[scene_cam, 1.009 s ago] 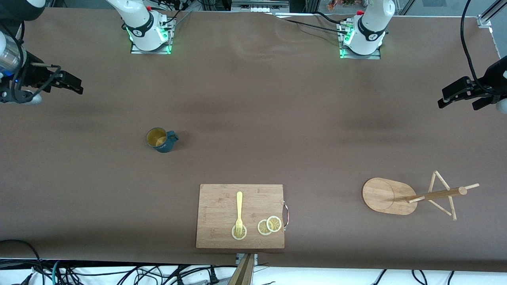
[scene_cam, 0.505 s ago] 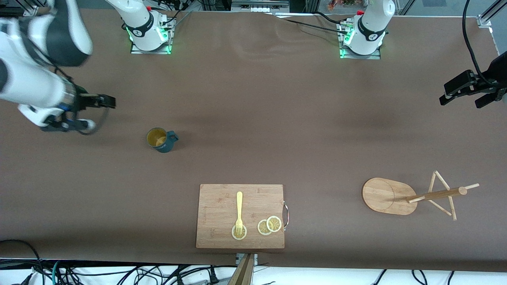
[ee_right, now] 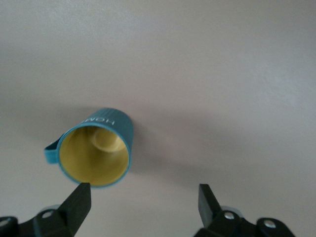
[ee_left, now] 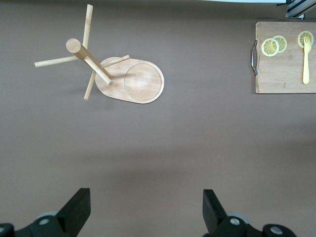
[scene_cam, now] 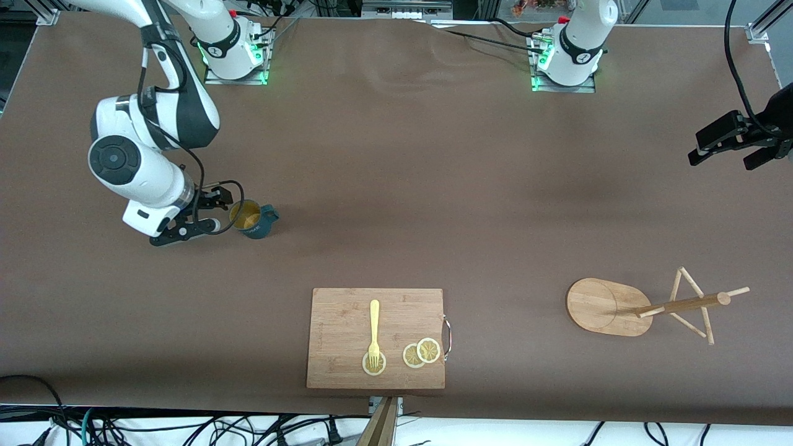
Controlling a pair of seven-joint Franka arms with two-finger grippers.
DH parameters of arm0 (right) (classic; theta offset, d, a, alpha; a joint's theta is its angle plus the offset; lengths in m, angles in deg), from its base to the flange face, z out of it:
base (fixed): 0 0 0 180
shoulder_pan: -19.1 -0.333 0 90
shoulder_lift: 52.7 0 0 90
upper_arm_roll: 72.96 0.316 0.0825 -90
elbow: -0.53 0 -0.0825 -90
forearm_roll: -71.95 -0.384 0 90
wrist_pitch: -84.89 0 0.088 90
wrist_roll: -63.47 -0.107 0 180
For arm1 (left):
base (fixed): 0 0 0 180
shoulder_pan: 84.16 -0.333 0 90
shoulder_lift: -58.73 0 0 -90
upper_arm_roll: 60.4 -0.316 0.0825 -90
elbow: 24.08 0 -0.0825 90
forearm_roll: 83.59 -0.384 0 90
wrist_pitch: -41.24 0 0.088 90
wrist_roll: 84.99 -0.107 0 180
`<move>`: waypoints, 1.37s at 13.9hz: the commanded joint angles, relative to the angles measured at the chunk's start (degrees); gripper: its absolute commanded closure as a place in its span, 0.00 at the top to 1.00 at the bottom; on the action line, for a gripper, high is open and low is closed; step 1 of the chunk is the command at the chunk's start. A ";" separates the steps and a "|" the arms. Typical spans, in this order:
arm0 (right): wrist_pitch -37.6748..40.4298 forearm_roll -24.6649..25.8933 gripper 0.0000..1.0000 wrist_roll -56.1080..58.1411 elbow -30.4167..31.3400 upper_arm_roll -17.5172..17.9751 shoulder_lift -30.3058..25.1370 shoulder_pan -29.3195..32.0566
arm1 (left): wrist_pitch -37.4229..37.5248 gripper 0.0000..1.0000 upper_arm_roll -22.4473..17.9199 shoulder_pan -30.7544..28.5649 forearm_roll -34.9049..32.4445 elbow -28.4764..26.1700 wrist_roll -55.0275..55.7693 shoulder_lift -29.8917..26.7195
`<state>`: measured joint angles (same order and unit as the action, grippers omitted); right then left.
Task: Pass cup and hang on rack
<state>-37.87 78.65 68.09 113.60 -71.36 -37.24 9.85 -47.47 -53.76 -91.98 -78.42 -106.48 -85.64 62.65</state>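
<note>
The cup (scene_cam: 254,220), dark teal with a yellowish inside, stands on the brown table with its handle toward the left arm's end. My right gripper (scene_cam: 217,212) is open well above its rim, on the side toward the right arm's end. In the right wrist view the cup (ee_right: 96,148) lies off one fingertip (ee_right: 79,197), and nothing is between the jaws of the right gripper (ee_right: 143,195). The rack (scene_cam: 610,306) stands near the left arm's end, nearer the front camera. My left gripper (scene_cam: 734,145) waits open over bare table at that end, with the rack (ee_left: 131,81) in its view and the left gripper (ee_left: 145,197) empty.
A wooden cutting board (scene_cam: 347,310) with a metal handle lies near the front edge, carrying a yellow fork (scene_cam: 374,325) and lemon slices (scene_cam: 421,353). It also shows in the left wrist view as the board (ee_left: 284,69). The arm bases (scene_cam: 232,49) stand along the back edge.
The right arm has swung in from the table's end and brought its gripper down toward the cup, still well above it. The cup has not moved. The left gripper has barely shifted.
</note>
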 commanded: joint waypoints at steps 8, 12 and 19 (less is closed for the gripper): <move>-20.15 -0.28 0.15 -0.65 11.20 -0.01 4.22 0.72 | -0.06 1.00 0.21 -0.44 1.07 1.28 -0.23 0.74; -16.91 -0.20 0.00 -3.38 10.06 0.16 2.73 0.46 | -0.06 1.00 0.12 -0.44 1.07 1.28 -0.23 0.74; 11.29 -6.24 0.00 -15.82 -10.30 5.16 2.02 -1.55 | -0.06 1.00 0.21 -0.35 1.07 1.37 -0.23 0.74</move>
<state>-32.62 75.23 59.13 109.42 -68.34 -35.70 9.65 -47.69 -53.74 -92.00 -78.38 -106.47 -85.64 62.92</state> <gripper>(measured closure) 0.960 0.000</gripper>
